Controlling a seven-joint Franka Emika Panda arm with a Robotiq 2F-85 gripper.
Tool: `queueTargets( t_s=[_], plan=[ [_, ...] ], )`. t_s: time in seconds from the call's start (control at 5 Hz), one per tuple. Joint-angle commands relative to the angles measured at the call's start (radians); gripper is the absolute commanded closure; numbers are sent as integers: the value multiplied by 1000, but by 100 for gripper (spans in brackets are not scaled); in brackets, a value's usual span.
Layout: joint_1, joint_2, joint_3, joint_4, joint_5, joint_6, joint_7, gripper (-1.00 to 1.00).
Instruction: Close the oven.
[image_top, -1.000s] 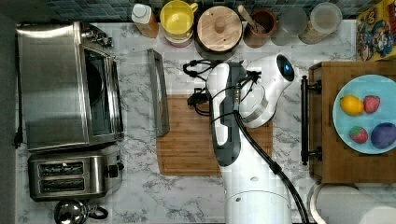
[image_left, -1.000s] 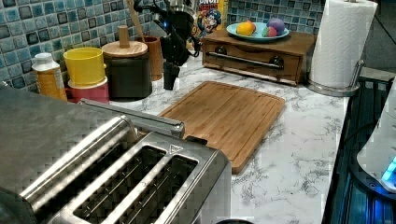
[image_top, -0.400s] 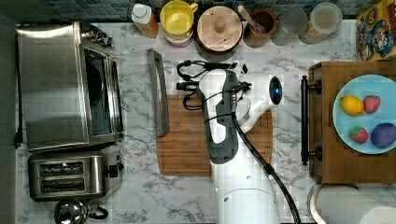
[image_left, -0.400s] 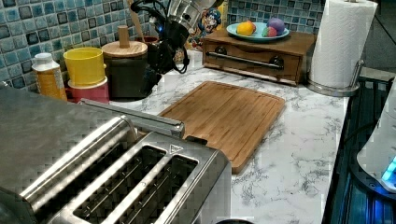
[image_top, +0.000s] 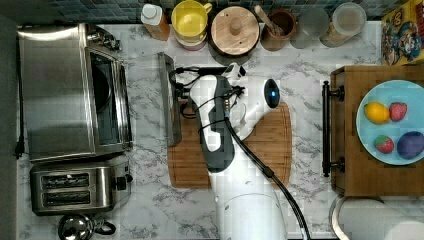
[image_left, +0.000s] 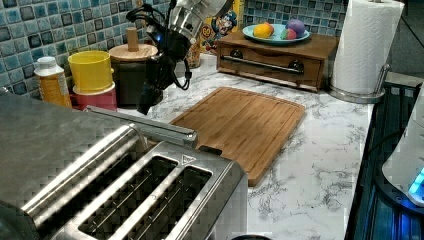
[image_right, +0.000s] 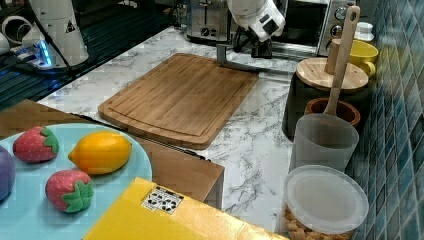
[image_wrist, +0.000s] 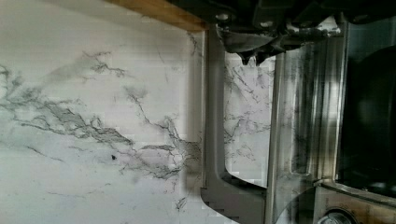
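Top view: oven (image_top: 70, 92) is sitting at the bench's (image_top: 145, 210) left end, door (image_top: 145, 95) hanging open. Gripper (image_top: 181, 97) is hovering beside the bar handle (image_top: 167, 100). Wrist view: fingers (image_wrist: 250, 55) are pressed together.

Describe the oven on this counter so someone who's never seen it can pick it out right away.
At the top view's left edge of the marble counter stand two steel appliances. The oven is the larger box, its glass door dropped open with a long bar handle. The toaster beside it is smaller, with two slots on top.
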Motion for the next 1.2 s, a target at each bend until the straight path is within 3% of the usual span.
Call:
queueTargets(
  t_s=[0.2,0.4,0.6,1.2],
  plan=[
    [36,70,5,239,-164,-120,153,100],
    [19,127,-6,342,-179,-271,211,100],
    [48,209,-37,462,-219,-412,269,100],
    [77,123,21,338,-163,-327,239,100]
  ],
)
